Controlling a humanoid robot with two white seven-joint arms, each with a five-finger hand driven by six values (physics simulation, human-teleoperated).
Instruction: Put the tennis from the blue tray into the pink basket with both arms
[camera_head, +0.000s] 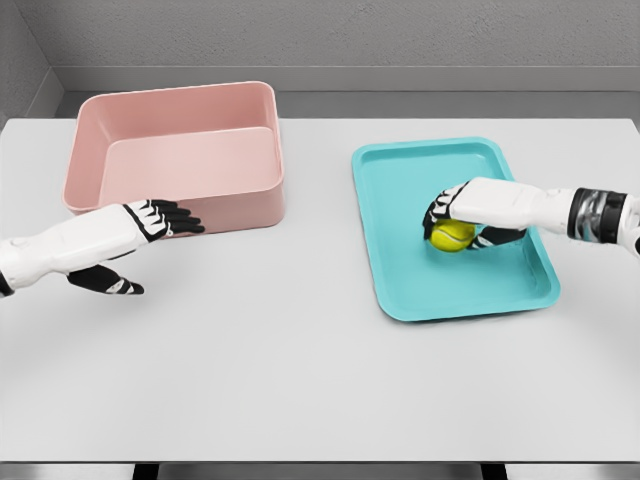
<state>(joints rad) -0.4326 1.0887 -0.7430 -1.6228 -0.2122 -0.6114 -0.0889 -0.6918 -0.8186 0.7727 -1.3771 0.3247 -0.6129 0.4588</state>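
R hand (452, 222) is curled round the yellow tennis ball (452, 236), which sits w/ it over the middle of the blue tray (400, 270) on the right of the white table (300, 380). L hand (135, 240) hangs w/ fingers stretched flat, holding nothing, just at the near wall of the pink basket (245, 205), far left.

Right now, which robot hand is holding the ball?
The right robot hand, curled over the tennis ball on the blue tray. The left robot hand is open, holding nothing.
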